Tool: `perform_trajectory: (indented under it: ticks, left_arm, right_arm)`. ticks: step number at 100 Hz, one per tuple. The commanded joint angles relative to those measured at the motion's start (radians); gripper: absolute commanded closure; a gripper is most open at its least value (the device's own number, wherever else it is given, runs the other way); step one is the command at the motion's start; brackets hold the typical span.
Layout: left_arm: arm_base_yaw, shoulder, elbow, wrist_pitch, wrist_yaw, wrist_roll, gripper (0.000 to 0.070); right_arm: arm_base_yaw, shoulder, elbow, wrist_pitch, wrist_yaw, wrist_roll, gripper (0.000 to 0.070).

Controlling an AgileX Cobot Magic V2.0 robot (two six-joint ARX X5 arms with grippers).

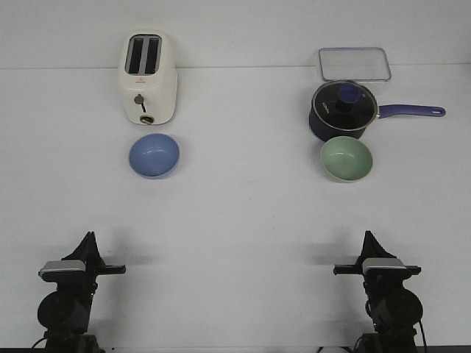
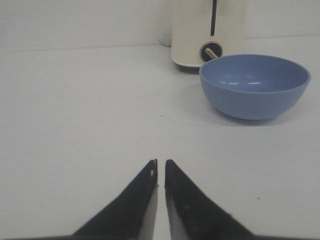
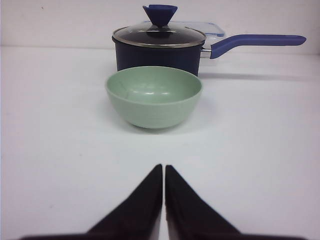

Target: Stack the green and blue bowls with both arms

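Note:
The periwinkle blue bowl (image 1: pixel 154 155) sits upright on the white table at the left, just in front of a toaster; it also shows in the left wrist view (image 2: pixel 254 85). The sage green bowl (image 1: pixel 346 159) sits upright at the right, in front of a saucepan; it also shows in the right wrist view (image 3: pixel 153 96). My left gripper (image 1: pixel 90 237) (image 2: pixel 161 161) is shut and empty near the front edge, well short of the blue bowl. My right gripper (image 1: pixel 367 235) (image 3: pixel 164 166) is shut and empty, well short of the green bowl.
A cream toaster (image 1: pixel 147 76) stands behind the blue bowl. A dark navy saucepan (image 1: pixel 344 110) with glass lid and long handle pointing right stands close behind the green bowl. A clear lidded container (image 1: pixel 354 63) lies behind the saucepan.

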Motion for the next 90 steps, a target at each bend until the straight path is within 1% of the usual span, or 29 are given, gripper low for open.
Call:
perform_trajectory:
  ticks: [1, 16, 22, 35, 54, 63, 68, 76, 80, 84, 90]
  left_arm:
    - [0.002, -0.002, -0.020, 0.014, 0.000, 0.001, 0.0687]
    - [0.002, -0.002, -0.020, 0.014, 0.000, 0.001, 0.0687]
    - [0.002, -0.002, -0.020, 0.014, 0.000, 0.001, 0.0687]
    - [0.002, -0.002, -0.020, 0.014, 0.000, 0.001, 0.0687]
    - [0.002, -0.002, -0.020, 0.014, 0.000, 0.001, 0.0687]
    - [0.002, -0.002, -0.020, 0.014, 0.000, 0.001, 0.0687]
    - [0.002, -0.002, -0.020, 0.014, 0.000, 0.001, 0.0687]
    - [0.002, -0.002, -0.020, 0.014, 0.000, 0.001, 0.0687]
    - [0.002, -0.002, -0.020, 0.014, 0.000, 0.001, 0.0687]
    - [0.002, -0.002, -0.020, 0.014, 0.000, 0.001, 0.0687]
    - [0.002, -0.002, -0.020, 0.014, 0.000, 0.001, 0.0687]
  right_arm:
    - [0.000, -0.002, -0.002, 0.014, 0.000, -0.005, 0.0691]
    - [0.000, -0.002, -0.002, 0.013, -0.003, 0.008, 0.0691]
    - [0.000, -0.002, -0.002, 0.013, -0.014, 0.059, 0.0691]
    - [0.000, -0.002, -0.002, 0.010, -0.046, 0.219, 0.0692]
    - [0.000, -0.002, -0.001, 0.033, -0.055, 0.342, 0.0693]
    - [0.000, -0.001, 0.045, 0.013, -0.052, 0.439, 0.0697]
    - [0.000, 0.015, 0.097, -0.010, -0.043, 0.467, 0.0697]
    - [0.000, 0.076, 0.214, -0.057, -0.014, 0.467, 0.0693]
    - [0.000, 0.124, 0.281, -0.079, 0.002, 0.456, 0.0663]
    - [0.000, 0.189, 0.354, -0.091, 0.005, 0.429, 0.0549]
    - [-0.001, 0.289, 0.449, -0.107, 0.007, 0.394, 0.0346]
